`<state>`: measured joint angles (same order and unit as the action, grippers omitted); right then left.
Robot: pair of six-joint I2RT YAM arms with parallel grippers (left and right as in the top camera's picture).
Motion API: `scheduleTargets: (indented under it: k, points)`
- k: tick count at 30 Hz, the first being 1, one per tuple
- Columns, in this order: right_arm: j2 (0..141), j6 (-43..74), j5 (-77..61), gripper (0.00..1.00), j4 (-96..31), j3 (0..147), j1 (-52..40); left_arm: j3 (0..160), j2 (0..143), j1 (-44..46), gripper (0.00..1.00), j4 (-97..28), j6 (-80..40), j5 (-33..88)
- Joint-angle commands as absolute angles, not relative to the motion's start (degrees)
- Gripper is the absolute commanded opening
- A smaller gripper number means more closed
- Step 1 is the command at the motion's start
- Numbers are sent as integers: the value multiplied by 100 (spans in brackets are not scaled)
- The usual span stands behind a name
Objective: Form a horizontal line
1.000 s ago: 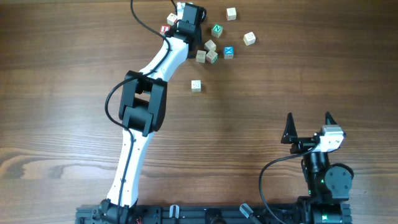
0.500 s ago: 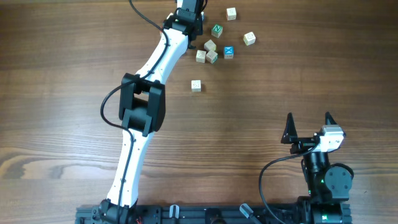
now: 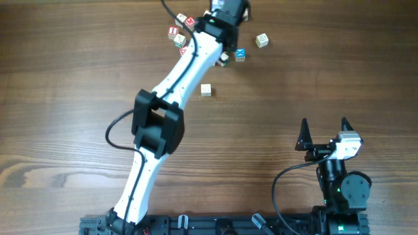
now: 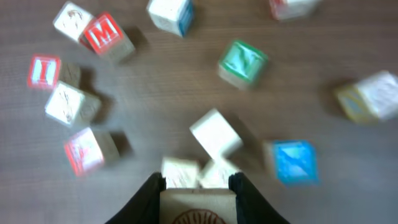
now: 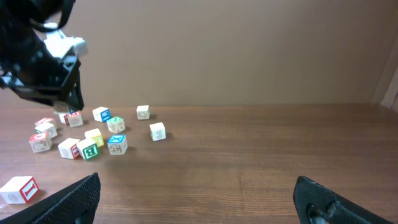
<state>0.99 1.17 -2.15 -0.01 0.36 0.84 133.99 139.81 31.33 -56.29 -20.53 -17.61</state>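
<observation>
Closest to the robot's base, the right gripper (image 3: 324,124) hovers above the wooden table (image 3: 65,98) with its jaws spread wide and nothing between them. Farther out, a lone pale cube (image 3: 206,90) sits by itself, just beside the left arm's white link.

Beyond that cube, the left gripper (image 4: 198,186) reaches over the cluster at the far edge. Its jaws are pinching a wooden cube (image 4: 199,208) that fills the space between its fingers (image 4: 155,190). Just past the fingertips lies the horizontal line (image 4: 180,171). Two pale beige cubes sit side by side and touching, and the cyan-faced cube (image 4: 294,162) sits a little apart toward the right arm's side. From overhead the arm hides most of the pale pair, and only the cyan face shows clearly beside the arm.

A tilted pale cube (image 4: 214,134) rests just behind the pair. Farther still are a green-faced cube (image 4: 242,62) and a group of red-lettered cubes (image 4: 106,34) on the left arm's side. The wrist view is blurred, so most of the letters cannot be read.
</observation>
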Motion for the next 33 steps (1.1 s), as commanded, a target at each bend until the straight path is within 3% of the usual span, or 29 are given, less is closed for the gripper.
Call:
scheduleTargets:
  k: [1,11,33]
  points:
    - [27,38,-309,100,3,30,93,13500,13780,3332,8,-6099,-2954,-1741]
    - [27,40,-309,100,5,30,93,13058,13780,3734,4,-6324,-3802,-1761]
    - [27,38,-309,100,5,30,93,10753,13780,4032,4,-4984,-3948,-1745]
